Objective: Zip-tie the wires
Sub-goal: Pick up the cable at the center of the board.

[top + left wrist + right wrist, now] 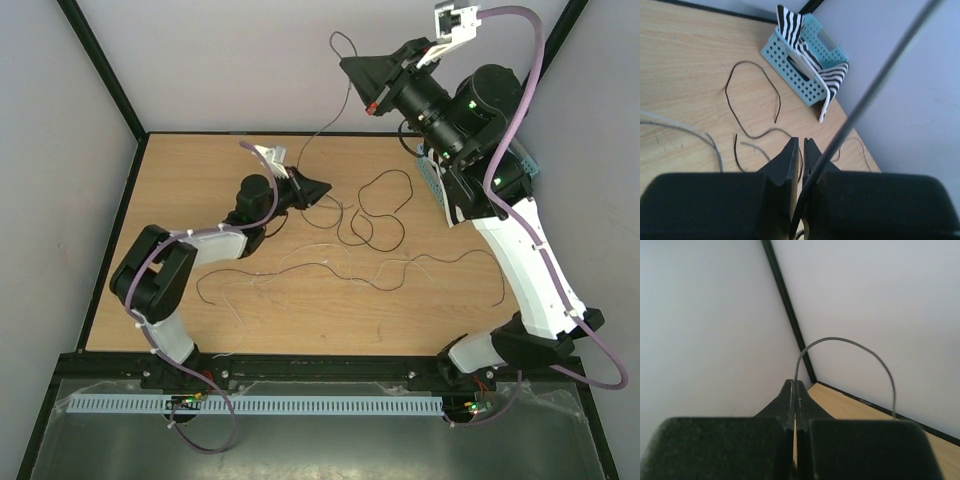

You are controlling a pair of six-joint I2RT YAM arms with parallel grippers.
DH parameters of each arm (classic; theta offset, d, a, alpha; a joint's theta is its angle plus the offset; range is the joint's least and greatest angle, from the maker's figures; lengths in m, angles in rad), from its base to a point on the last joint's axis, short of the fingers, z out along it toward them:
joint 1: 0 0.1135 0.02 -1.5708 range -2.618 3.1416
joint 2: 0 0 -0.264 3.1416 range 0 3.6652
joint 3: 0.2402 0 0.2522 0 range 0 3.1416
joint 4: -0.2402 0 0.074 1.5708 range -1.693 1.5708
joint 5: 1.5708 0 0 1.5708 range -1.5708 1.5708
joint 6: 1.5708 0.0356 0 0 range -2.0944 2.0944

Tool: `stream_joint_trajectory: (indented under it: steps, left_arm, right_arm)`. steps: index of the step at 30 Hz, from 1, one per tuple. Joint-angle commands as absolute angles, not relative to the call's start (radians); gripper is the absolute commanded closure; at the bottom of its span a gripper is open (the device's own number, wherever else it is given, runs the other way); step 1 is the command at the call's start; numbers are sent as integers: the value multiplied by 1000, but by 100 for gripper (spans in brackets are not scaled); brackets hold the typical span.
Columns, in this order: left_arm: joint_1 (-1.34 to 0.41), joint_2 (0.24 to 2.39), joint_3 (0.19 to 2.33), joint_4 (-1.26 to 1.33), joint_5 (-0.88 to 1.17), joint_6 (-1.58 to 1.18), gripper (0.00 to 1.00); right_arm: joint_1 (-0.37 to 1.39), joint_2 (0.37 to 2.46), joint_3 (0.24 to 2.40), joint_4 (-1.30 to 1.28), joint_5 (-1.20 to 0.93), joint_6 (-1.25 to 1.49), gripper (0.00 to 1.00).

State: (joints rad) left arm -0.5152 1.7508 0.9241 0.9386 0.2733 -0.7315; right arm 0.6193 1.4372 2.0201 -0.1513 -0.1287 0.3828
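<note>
The wires (385, 195) lie in thin black and pale loops over the middle of the wooden table (180, 180). My left gripper (325, 188) is well above the table, its jaws closed on one thin wire (875, 85) that runs up and to the right. That wire (318, 125) rises to my right gripper (345, 66), held high near the back wall. The right gripper (796, 383) is shut on the wire's pale grey end (850, 341), which arcs above the tips. More loose strands (752, 100) lie ahead of the left gripper (801, 142).
A light blue perforated basket (790, 67) with a black-and-white striped cloth (832, 75) stands at the table's back right, beside the right arm (432, 175). A white slotted strip (250, 405) lies on the metal ledge in front of the arm bases. Black frame posts edge the enclosure.
</note>
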Motion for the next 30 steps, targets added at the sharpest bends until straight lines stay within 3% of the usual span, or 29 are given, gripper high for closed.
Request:
stream_joint_trajectory:
  steps: [1,7,14,20,25,30]
  left_arm:
    - [-483,1661,850,954,334,-680,98]
    - [-395,1474,863,473,524,-546,100]
    - [-347,1304,1071,-374,438,-218,100]
    - [-286,1169,1088,-643,444,-89,100]
    - [-271,1093,1135,-862,296,78,100]
    - [-267,1099,1169,-1015,280,185,100]
  right_arm:
    - [571,1382,2007,-211,-26,340,100]
    - [488,1352,1904,-311,4,296,100]
    - [479,1268,1644,-421,120,193,100]
    - [479,1145,1329,-452,124,223,100]
    - [479,1052,1161,-524,179,243,100]
    - [480,959,1034,-594,269,254,100]
